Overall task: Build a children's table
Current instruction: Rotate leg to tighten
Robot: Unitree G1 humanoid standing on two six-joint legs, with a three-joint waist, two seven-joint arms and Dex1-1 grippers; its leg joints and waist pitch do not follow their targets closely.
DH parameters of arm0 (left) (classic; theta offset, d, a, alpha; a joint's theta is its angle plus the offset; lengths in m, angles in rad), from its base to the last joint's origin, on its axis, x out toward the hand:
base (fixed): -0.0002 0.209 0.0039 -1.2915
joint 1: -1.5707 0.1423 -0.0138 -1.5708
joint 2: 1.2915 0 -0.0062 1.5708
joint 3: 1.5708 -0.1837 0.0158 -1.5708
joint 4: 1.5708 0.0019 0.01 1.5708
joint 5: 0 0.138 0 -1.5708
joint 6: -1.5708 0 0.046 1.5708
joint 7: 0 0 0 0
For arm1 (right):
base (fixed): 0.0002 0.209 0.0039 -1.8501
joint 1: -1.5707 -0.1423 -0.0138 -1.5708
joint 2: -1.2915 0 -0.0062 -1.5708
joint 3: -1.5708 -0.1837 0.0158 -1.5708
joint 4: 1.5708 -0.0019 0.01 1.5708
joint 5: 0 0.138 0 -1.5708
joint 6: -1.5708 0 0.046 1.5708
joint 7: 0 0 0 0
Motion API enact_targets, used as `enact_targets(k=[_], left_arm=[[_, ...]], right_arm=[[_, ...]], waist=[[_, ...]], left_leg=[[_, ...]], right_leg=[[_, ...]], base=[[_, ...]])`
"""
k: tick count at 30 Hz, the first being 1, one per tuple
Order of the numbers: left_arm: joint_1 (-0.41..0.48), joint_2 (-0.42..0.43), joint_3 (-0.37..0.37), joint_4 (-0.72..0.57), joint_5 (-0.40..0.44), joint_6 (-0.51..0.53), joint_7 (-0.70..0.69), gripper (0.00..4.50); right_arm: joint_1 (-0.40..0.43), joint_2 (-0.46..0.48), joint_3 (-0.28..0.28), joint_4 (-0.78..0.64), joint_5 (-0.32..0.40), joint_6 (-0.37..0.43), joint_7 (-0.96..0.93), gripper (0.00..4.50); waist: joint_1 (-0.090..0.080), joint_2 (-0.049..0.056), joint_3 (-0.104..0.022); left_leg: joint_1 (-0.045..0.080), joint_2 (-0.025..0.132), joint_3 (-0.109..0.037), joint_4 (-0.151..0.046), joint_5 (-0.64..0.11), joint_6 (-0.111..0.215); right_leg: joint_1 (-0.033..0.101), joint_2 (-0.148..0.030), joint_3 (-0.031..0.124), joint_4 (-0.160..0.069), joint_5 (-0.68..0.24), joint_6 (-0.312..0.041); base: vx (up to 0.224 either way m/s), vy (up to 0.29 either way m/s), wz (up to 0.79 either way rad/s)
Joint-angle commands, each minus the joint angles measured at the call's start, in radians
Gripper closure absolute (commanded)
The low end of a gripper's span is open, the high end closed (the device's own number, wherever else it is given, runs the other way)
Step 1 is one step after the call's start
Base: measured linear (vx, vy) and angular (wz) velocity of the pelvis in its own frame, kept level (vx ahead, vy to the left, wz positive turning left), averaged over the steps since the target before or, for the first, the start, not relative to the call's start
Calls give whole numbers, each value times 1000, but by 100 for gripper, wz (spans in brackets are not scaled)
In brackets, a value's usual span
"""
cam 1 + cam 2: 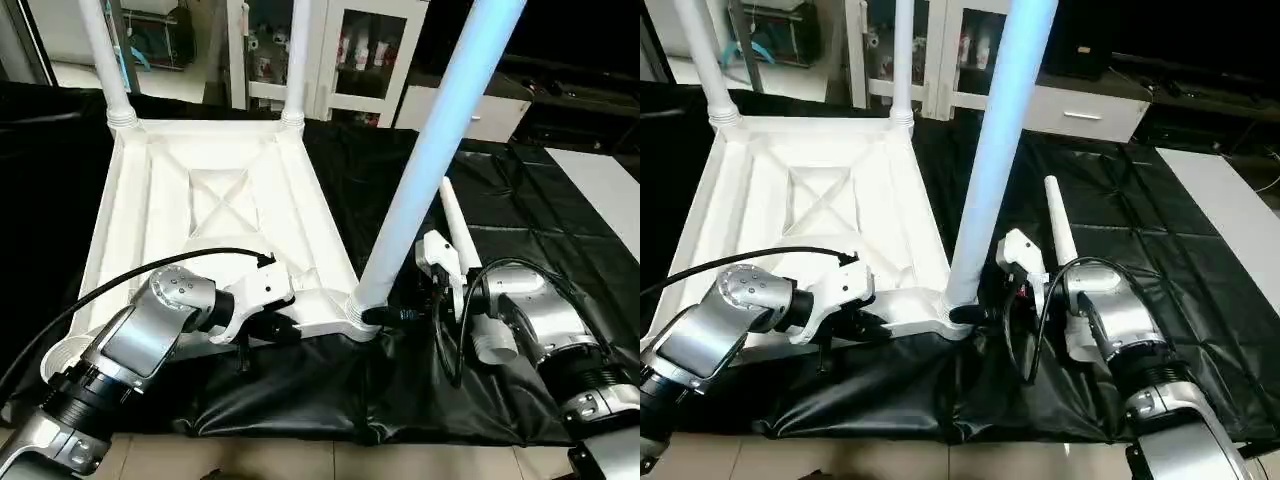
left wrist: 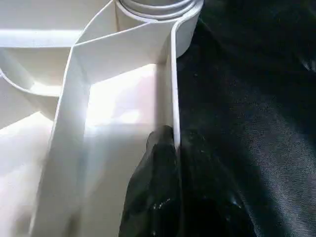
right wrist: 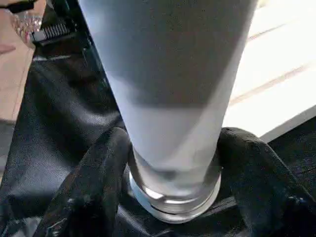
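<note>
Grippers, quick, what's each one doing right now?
Left gripper: shut on the tabletop rim near the front corner.
Right gripper: jaws closed around the base of the leg standing in that corner socket.

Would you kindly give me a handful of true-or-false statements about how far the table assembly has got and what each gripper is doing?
1. The tabletop lies underside up on the black sheet. True.
2. Three legs stand in corner sockets. True: two far legs and the near leg.
3. The right gripper is clear of the near leg. False: its fingers sit either side of the leg's base.
4. The left gripper holds a loose leg. False: it pinches the tabletop's edge wall.
5. All four legs are fitted. False: a spare leg lies on the sheet.
</note>
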Motion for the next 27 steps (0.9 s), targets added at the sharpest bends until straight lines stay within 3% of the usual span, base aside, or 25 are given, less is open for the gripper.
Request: enact_targets(k=[1, 7, 9, 10, 14, 16, 18, 20, 21, 22, 23, 25, 26, 27], left_arm=[[1, -17, -67, 15, -8, -6, -39, 450], [2, -17, -66, 15, -8, -1, -42, 450], [-1, -36, -45, 28, -11, 12, -9, 450], [-1, -36, -45, 28, -11, 12, -9, 450], [-25, -116, 28, 72, -25, 68, 113, 450], [-55, -189, 80, 106, -33, 129, 214, 450], [-73, -227, 101, 126, -28, 162, 270, 450], [-98, -269, 123, 156, -14, 196, 342, 450], [-104, -279, 128, 164, -11, 204, 360, 450], [-127, -310, 142, 194, 7, 210, 422, 450], [-127, -310, 142, 194, 7, 210, 422, 450], [-171, -375, 173, 252, 31, 205, 534, 450], [-196, -408, 182, 281, 44, 189, 592, 450], [-219, -429, 184, 307, 59, 165, 642, 450]], right_arm=[[5, 7, 33, 19, -21, -15, 45, 188], [10, 23, 21, 41, -25, -19, 1, 225], [13, 67, -32, 79, -18, 6, -126, 231], [13, 67, -32, 79, -18, 6, -126, 233], [9, 129, -81, 122, -20, 41, -319, 238], [6, 191, -101, 138, -30, 75, -467, 238], [2, 231, -109, 148, -44, 90, -562, 240], [-6, 280, -117, 168, -72, 99, -686, 241], [-8, 291, -119, 173, -79, 99, -715, 241], [-20, 334, -137, 200, -85, 99, -827, 241], [-20, 334, -137, 200, -85, 99, -827, 241], [-48, 421, -187, 263, -65, 116, -1014, 242], [-65, 471, -198, 299, -66, 107, -1099, 242], [-79, 513, -181, 323, -83, 78, -1128, 242]], waist=[[-9, 15, -61], [-10, 18, -58], [-13, 17, -56], [-15, 18, -55], [-35, 15, -49], [-46, 11, -50], [-62, 11, -47], [-72, 16, -47], [-80, 20, -48], [-83, 25, -48], [-97, 28, -46], [-109, 37, -45], [-112, 41, -44], [-118, 44, -43]], left_leg=[[3, 17, 7, -75, -243, 17], [4, 18, 5, -78, -281, 10], [3, 18, 2, -80, -311, 1], [3, 17, 1, -82, -320, -2], [9, 13, -7, -82, -413, -33], [9, 10, -11, -79, -426, -32], [6, 3, -17, -74, -432, -29], [0, 1, -25, -74, -439, -28], [-3, 4, -32, -78, -456, -27], [-1, 6, -36, -80, -474, -26], [0, 11, -41, -87, -505, -24], [21, 11, -45, -84, -572, -19], [21, 14, -50, -87, -593, -19], [13, 20, -55, -96, -621, -18]], right_leg=[[46, -34, 32, -53, -264, -222], [45, -35, 31, -59, -308, -213], [43, -35, 32, -63, -355, -198], [42, -36, 31, -65, -374, -192], [33, -36, 23, -85, -534, -137], [32, -39, 16, -95, -608, -107], [30, -40, 2, -114, -707, -59], [35, -44, -10, -123, -734, -38], [44, -45, -21, -128, -720, -35], [46, -45, -29, -132, -707, -38], [48, -45, -39, -134, -669, -47], [42, -45, -59, -151, -642, -51], [46, -45, -66, -149, -626, -52], [57, -43, -71, -143, -599, -49]], base=[[0, 0, 0], [0, 0, 0], [0, 0, 0], [0, 0, 0], [-14, -1, 0], [-58, -1, -3], [-55, -1, -7], [-26, 0, -4], [0, 0, 0], [0, 0, 0], [0, 0, 0], [0, 0, 0], [0, 0, 0], [0, 0, 0]])
